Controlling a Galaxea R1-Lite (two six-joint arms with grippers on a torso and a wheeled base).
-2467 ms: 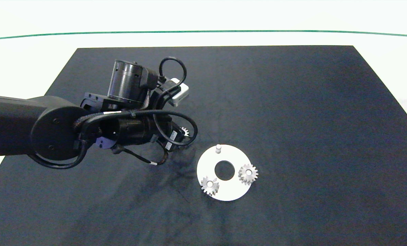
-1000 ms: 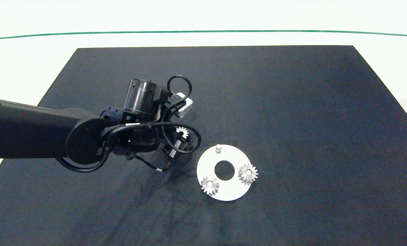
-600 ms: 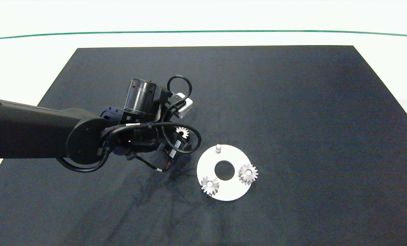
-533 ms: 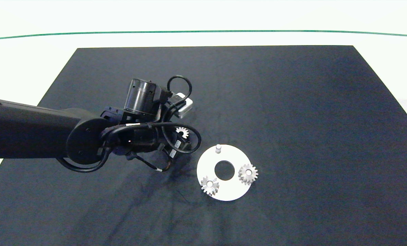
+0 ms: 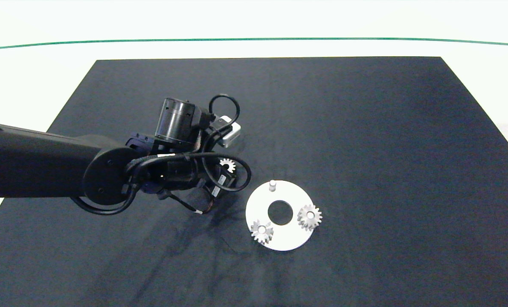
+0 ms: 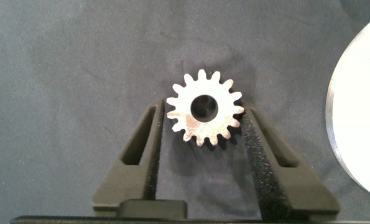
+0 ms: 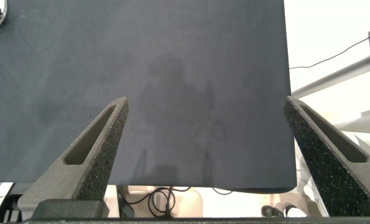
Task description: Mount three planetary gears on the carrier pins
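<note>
Down on the dark grey-black mat point(image 5: 364, 128) that is covering the white table point(image 5: 32, 85), the flat white round disc with a large centre hole point(image 5: 279, 238) is lying right of the left arm. Two small silver-grey metal spur gears are already sitting on its pegs, one at the near-left point(image 5: 262, 231) and one at the right point(image 5: 309, 216). The third short white-silver cylindrical peg point(image 5: 272, 184) is standing bare at the disc's far edge.

The third silver-grey toothed gear point(image 6: 204, 115) is lying flat on the mat, just beside the disc's rim point(image 6: 359, 118) but apart from it; the head view is showing it point(image 5: 227, 164) peeking out past the arm's black cables. The left gripper point(image 6: 200, 127) is reaching down over it, its two dark foam-padded fingers point(image 6: 141, 149) bracketing the gear closely, the tips meeting the outer teeth on both sides, so it is gripping the gear. Nothing is lying between the gear and the bare peg except open mat.

The right gripper point(image 7: 203, 112) is staying out of the head view, its grey fingers point(image 7: 97, 143) spread wide over an empty stretch of mat near the mat's edge, with loose cables point(image 7: 160, 199) trailing on the floor beyond. A thin green line point(image 5: 254, 39) is running across the white surface past the mat. No readable writing is showing anywhere.
</note>
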